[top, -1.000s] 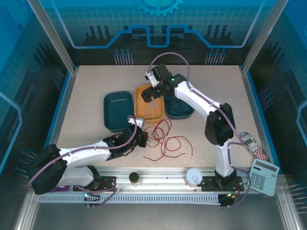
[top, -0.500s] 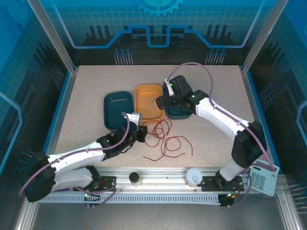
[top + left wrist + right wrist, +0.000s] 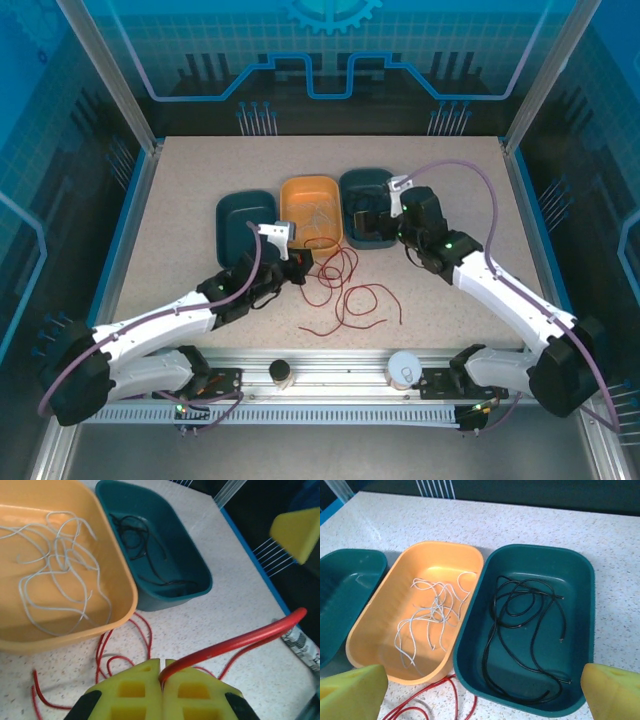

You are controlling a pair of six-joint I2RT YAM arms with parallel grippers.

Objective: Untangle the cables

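My left claw [image 3: 161, 672] is clenched on a red cable [image 3: 235, 641] running to the upper right. Other red cables [image 3: 352, 297] lie on the table [image 3: 180, 200] just right of it; empty teal tray [image 3: 245, 228] upper left. Right claw [image 3: 480, 695] released, farther.

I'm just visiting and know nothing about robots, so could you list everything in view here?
left tray: one, teal, left of the orange tray.
orange tray: one, orange, middle of the row.
right tray: one, teal, right of the orange tray.
white wires: several, whitish, in the orange tray.
black wires: count unclear, black, in the right tray.
red wires: several, red, on the table in front of the trays.
jar: one, dark-topped, on the near rail.
cup: one, white, on the near rail.
table: one, speckled beige.
left gripper: one, yellow pads, shut on one of the red wires.
right gripper: one, yellow pads, open above the trays.
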